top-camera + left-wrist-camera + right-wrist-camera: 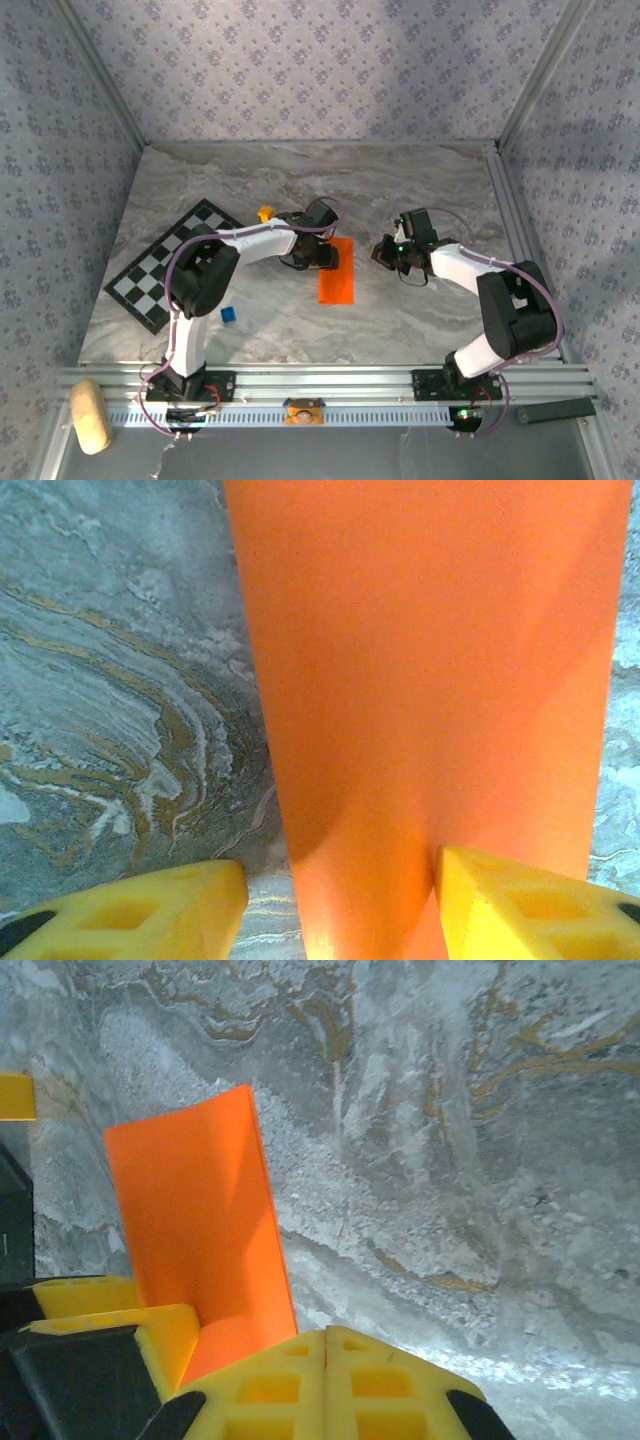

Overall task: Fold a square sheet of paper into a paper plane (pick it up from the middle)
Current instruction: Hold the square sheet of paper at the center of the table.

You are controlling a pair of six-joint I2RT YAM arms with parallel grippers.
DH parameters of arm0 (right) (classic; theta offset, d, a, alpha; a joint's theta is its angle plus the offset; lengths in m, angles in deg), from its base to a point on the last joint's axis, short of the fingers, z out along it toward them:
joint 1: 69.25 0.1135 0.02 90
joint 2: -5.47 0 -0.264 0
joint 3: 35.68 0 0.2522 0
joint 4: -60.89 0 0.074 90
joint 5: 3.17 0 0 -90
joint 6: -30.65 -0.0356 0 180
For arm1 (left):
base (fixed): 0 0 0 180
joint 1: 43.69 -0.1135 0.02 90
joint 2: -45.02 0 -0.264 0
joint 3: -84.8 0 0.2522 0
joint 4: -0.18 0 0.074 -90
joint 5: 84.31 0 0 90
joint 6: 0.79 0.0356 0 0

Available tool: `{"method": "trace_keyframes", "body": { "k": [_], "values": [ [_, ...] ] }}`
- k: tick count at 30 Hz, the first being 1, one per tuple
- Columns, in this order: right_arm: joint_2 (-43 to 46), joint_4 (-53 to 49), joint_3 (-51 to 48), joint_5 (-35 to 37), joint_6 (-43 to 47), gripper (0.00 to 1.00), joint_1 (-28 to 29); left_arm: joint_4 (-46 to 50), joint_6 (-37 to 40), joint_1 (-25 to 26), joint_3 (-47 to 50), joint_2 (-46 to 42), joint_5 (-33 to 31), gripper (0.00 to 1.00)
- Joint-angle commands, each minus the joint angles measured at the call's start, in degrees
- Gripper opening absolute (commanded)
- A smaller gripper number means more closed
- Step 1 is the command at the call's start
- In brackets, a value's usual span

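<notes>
nearest us, left of the square sheet of paper (pixel 337 272), sits a small blue cube (pixel 228 314). the paper, a narrow orange strip, lies mid-table (pixel 430 190). our left hand (pixel 340 900) is spread at its far end, one finger on the paper, one on bare table. our right hand (pixel 325 1360), fingers pressed together, is just right of the paper. farther off, left of the paper, sits a yellow cube (pixel 265 212).

The square sheet of paper (pixel 338 282) lies on the desk (pixel 420 190), its far end at the left gripper (pixel 322 260); the right gripper (pixel 383 250) stands near, right of that end; the checkered board (pixel 165 265) lies well left of the left gripper.
</notes>
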Motion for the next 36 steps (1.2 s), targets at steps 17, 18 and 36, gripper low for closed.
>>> {"method": "trace_keyframes", "body": {
  "k": [17, 18, 36],
  "values": [
    [-3.3, 2.3, 1.3, -5.9, 0.5, 0.00, 2.6, -4.6, 2.4, 0.3, 1.1, 7.4, 0.4, 0.57],
    [-3.5, 2.4, 1.6, -6.3, 0.6, 0.00, 2.8, -4.6, 2.4, 0.2, 1.1, 7.4, 0.4, 0.57],
    [-4.2, 1.7, 2.3, -5.3, 0.7, 0.00, 3.9, -3.9, 2.7, 0.3, 0.6, 7.9, 0.3, 0.56]
  ]
}}
